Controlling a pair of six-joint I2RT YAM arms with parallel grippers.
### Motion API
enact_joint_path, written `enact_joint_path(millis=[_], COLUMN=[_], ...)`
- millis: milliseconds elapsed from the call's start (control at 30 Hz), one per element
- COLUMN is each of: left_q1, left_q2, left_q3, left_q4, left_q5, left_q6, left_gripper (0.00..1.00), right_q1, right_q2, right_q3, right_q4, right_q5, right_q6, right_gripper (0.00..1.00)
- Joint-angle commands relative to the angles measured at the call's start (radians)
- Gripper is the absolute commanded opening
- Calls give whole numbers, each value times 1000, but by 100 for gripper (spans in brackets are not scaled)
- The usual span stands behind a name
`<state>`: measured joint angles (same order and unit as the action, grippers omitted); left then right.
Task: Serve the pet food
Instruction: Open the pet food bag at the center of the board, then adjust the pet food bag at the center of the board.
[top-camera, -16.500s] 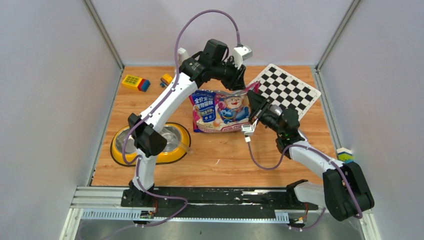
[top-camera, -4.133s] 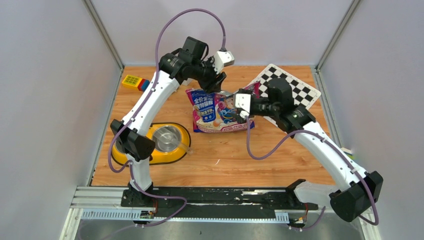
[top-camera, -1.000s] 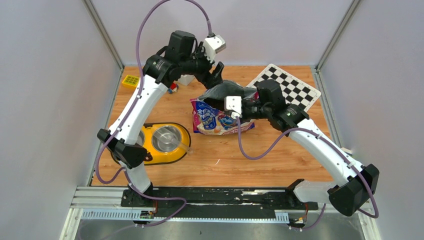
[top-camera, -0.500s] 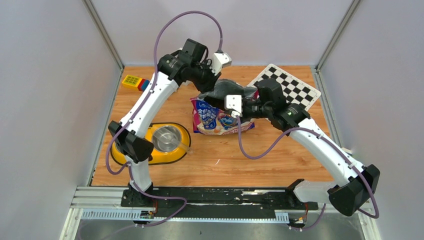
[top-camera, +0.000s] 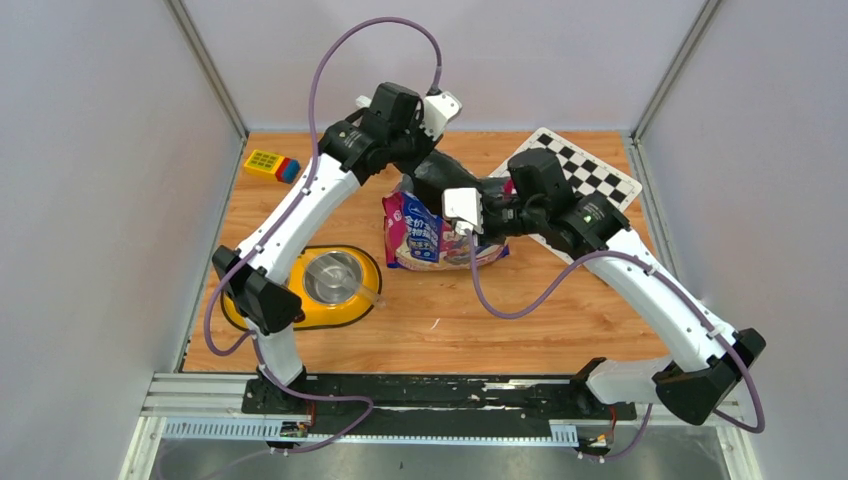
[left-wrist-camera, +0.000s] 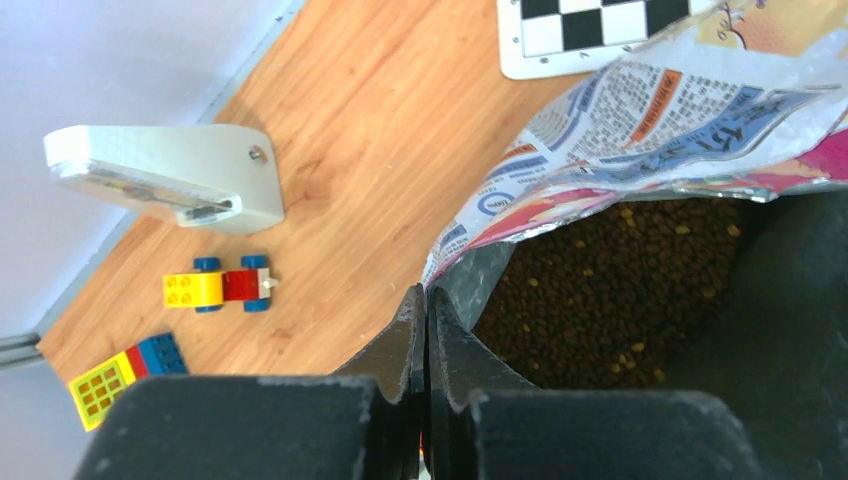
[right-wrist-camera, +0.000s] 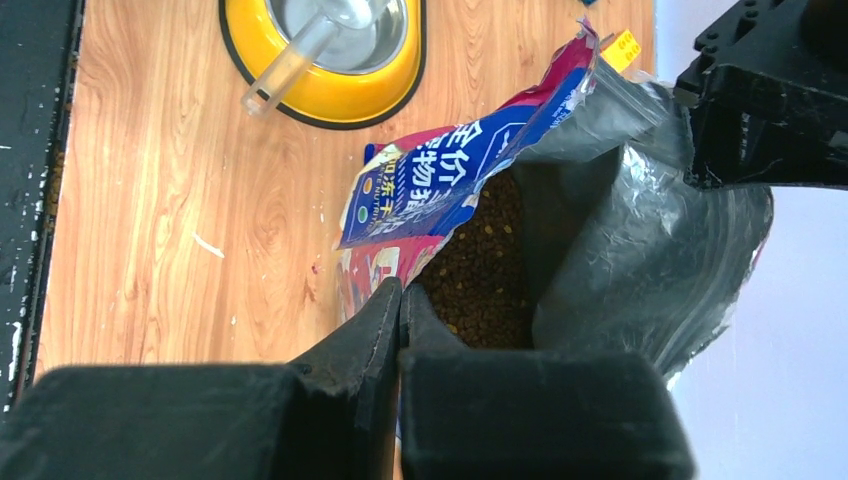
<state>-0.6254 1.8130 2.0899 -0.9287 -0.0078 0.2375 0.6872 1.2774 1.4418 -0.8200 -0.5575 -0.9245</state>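
The glossy cat-food bag (top-camera: 425, 238) stands tilted at the table's middle with its mouth spread wide. Dark brown pet food (left-wrist-camera: 610, 280) fills the inside, and the right wrist view looks down on the same pet food (right-wrist-camera: 480, 265). My left gripper (left-wrist-camera: 427, 292) is shut on the bag's rim, at the side nearest the toy car. My right gripper (right-wrist-camera: 400, 290) is shut on the printed front rim. The two arms meet above the bag and hide most of its top in the overhead view.
The yellow double-bowl feeder (top-camera: 320, 285) lies left of the bag, with a clear scoop (right-wrist-camera: 300, 55) resting in one bowl. A checkerboard (top-camera: 585, 170) lies back right. A toy car (left-wrist-camera: 220, 285), a white block (left-wrist-camera: 170, 175) and coloured bricks (top-camera: 272, 163) sit back left.
My left gripper came to the bag's rim and shut on it. The bag's mouth now gapes wider, and the bag has stayed in about the same place. The right gripper shut too.
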Motion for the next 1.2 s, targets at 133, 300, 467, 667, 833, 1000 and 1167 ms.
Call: enact_joint_path(millis=[133,300,467,667,833,1000,1167], left_q1=[10,9,9,3,-29,-70,-85], left_q2=[-70,-47,-29,62,137,176,219], left_q3=[-1,46,155,284,348,353,367], left_q4=[222,163,102,58,-3,-16,-34], left_q5=[-245,-150,97,265,359,365,350], left_q6=[-42,-14,1,20,60,116,150], left_gripper=[0,36,91,99,97,97,93], right_q1=[23,29,29,15,-26,-108,-172], right_q2=[-25,-29,-14,59,103,111,125], right_q3=[117,91,171,348,343,313,284], right_q4=[5,20,-41,-218,-263,-267,-269], right_q5=[-9,21,101,191,233,182,112], right_q6=[47,5,-162,-413,-499,-546,-566], right_gripper=[0,51,74,81,81,81,81])
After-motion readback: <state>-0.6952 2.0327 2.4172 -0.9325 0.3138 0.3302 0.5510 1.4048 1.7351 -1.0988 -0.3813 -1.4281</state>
